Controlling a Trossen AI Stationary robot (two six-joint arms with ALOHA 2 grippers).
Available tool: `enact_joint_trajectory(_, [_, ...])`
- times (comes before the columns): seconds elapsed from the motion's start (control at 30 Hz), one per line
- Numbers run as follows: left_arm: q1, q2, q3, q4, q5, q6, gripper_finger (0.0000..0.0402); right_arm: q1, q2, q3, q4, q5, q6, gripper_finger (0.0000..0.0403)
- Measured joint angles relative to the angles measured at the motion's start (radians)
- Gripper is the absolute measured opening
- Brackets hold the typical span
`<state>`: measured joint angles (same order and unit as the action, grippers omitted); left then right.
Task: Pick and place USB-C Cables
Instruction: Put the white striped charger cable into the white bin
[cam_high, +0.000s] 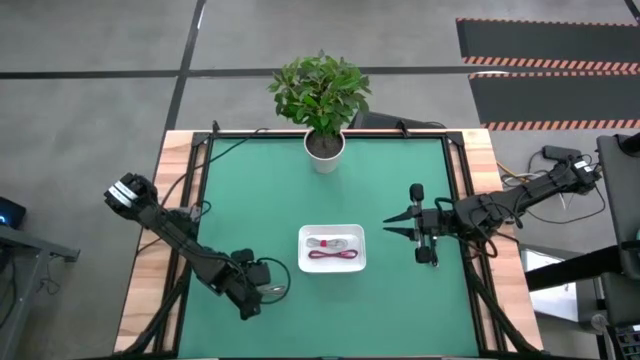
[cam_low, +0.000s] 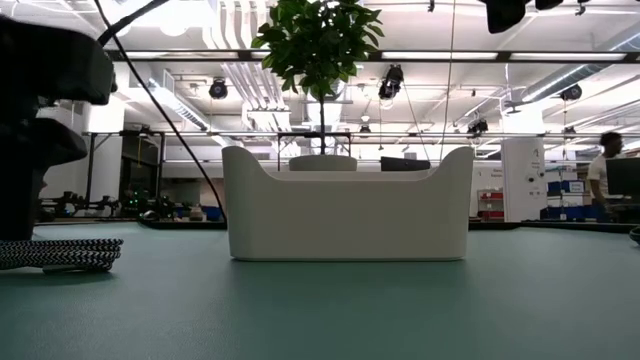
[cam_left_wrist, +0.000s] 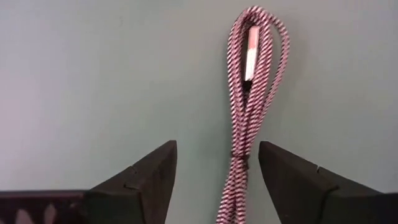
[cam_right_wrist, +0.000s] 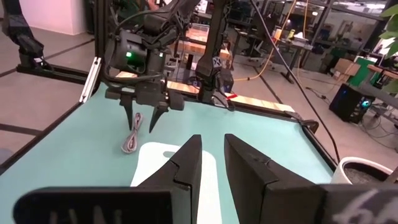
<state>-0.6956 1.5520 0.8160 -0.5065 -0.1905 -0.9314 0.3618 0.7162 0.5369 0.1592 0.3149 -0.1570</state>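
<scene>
Your left pincer (cam_left_wrist: 214, 180) wide over the grey-brown cable (cam_left_wrist: 249, 106) on the counter (cam_high: 250, 190), right pincer (cam_high: 392, 226) narrow beside the tray (cam_high: 332, 233), holding probably two cables.

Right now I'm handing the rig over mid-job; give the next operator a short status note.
Left gripper: open, low over the table, straddling a grey-brown braided USB-C cable that lies on the green mat left of the white tray; not yet gripped.
Right gripper: empty, fingers slightly apart, hovering right of the tray.
Done: white-grey cable and magenta cable lie in the tray.
Left: grip and tray the braided cable. No black cable in view.
</scene>
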Motion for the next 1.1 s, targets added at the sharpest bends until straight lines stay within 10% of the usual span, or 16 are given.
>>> enact_joint_trajectory(0.73, [0.001, 0.069, -0.057, 0.059, 0.017, -0.005, 0.0017, 0.0, 0.0, -0.001, -0.024, 0.0, 0.019, 0.0059])
enact_joint_trajectory(1.1, [-0.003, -0.054, -0.042, 0.035, 0.037, 0.064, 0.0017, 0.0, 0.001, -0.002, -0.028, 0.0, 0.019, 0.0059])
